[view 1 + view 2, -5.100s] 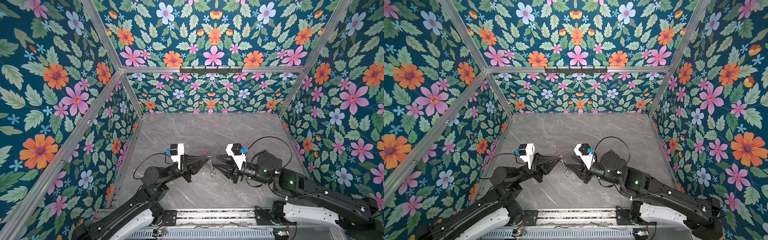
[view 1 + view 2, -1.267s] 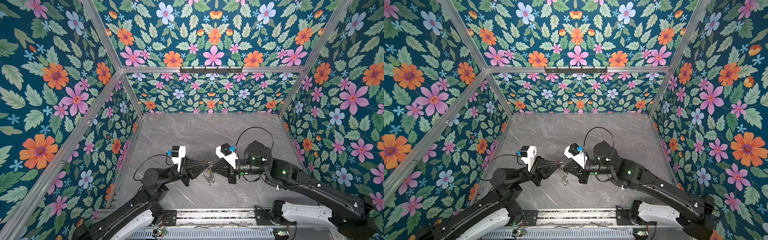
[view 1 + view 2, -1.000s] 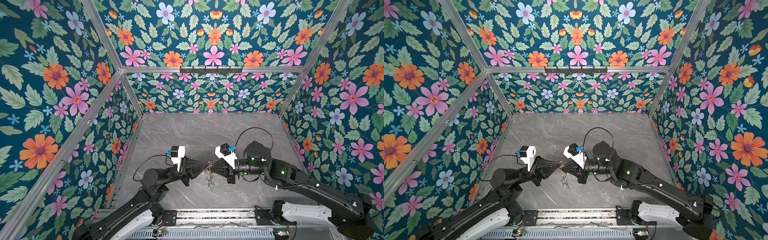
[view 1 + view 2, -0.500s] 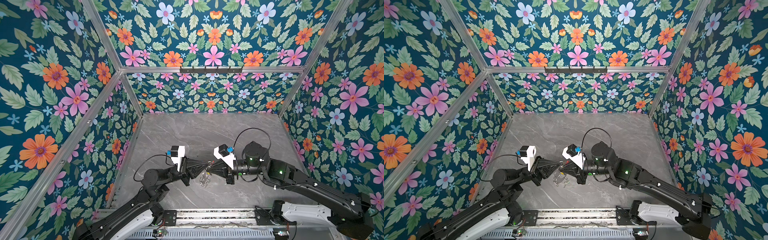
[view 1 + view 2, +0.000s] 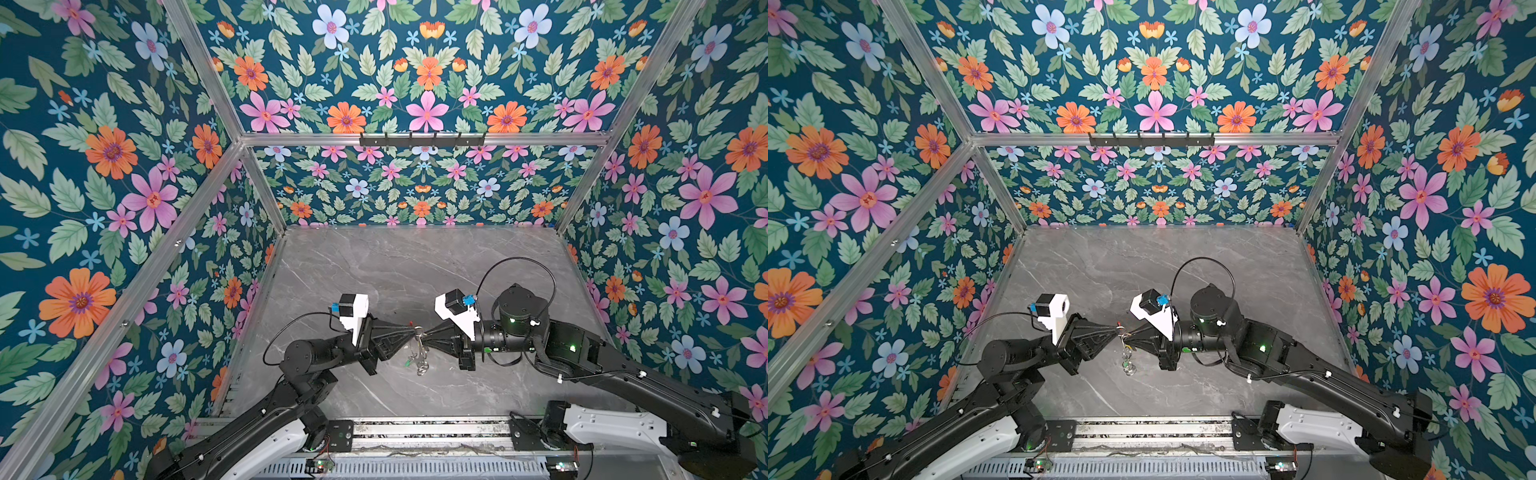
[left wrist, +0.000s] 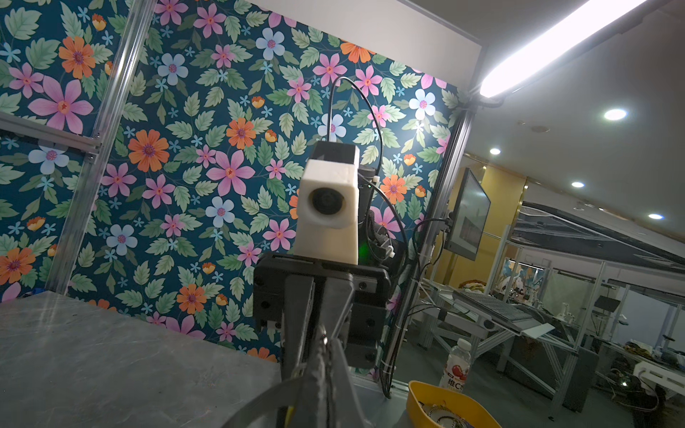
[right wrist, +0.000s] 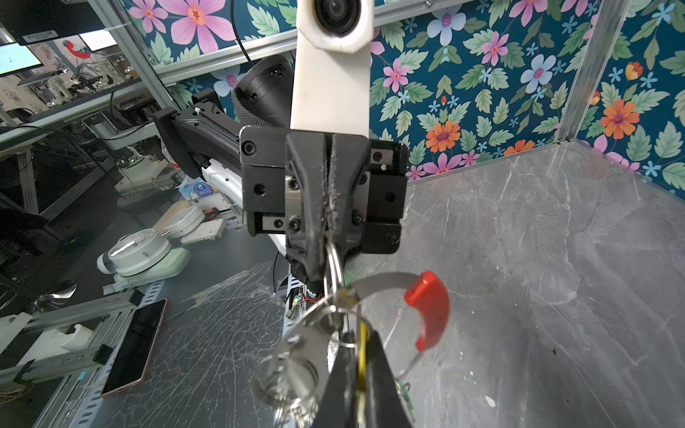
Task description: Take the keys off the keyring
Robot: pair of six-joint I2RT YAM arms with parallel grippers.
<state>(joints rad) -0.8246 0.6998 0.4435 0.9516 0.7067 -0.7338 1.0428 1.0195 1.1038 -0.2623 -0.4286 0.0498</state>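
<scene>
keyring [image 7: 381,278] one; left gripper [image 5: 412,331], right gripper [image 5: 427,332].

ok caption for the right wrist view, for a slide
Left gripper pinches a loop of the keyring; right gripper clamps a yellow key.

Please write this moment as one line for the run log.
left gripper: shut on keyring loop | right gripper: shut on yellow key | keyring: held above table | green-tagged key: hangs below

You can't tell the keys [image 5: 417,358] apart in both top views, too tiny, and the silver loops [image 7: 293,374] blur up close.
</scene>
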